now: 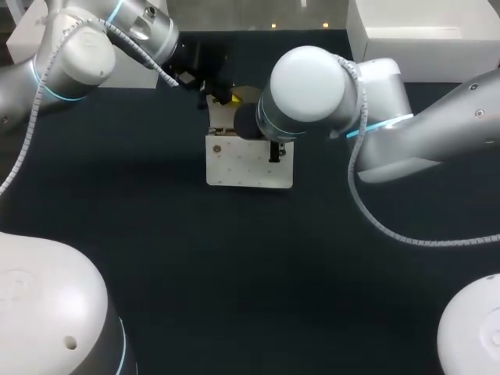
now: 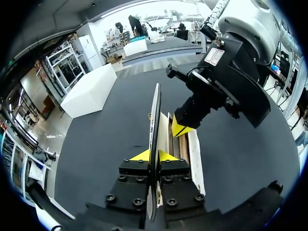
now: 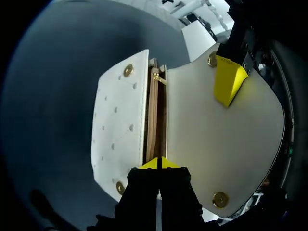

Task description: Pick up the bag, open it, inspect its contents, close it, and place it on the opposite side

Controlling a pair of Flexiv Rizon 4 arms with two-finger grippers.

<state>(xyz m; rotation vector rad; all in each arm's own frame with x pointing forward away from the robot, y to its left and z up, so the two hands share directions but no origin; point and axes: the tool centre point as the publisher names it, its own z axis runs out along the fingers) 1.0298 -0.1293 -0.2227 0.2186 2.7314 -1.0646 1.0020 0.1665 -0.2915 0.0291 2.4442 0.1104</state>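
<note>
1. White bag (image 1: 248, 168) sits just 12 o'clock of table (image 1: 234, 273) centre, its flap (image 2: 155, 115) upright.
2. Left tool (image 2: 153, 156) is clamped on the flap edge.
3. Right tool (image 3: 159, 163) is pinched on the bag mouth, 1 o'clock corner.

1. This is a robotics lab bench, a test cell and no home or shop
2. The table (image 1: 156, 234) is one flat, dark, matte work surface
3. Two grey-and-white industrial arms lean over it: the left arm (image 1: 70, 55) comes in from 10 o'clock and the right arm (image 1: 312, 86) from 3 o'clock
4. Each arm has glowing blue ring lights (image 1: 375, 125) at its joints and a white spiral-wrapped cable (image 1: 375, 219) hanging loose along it
5. A plain white box (image 1: 422, 31) stands at 1 o'clock
6. The lone work piece is a white bag (image 1: 246, 168), just above centre
</note>
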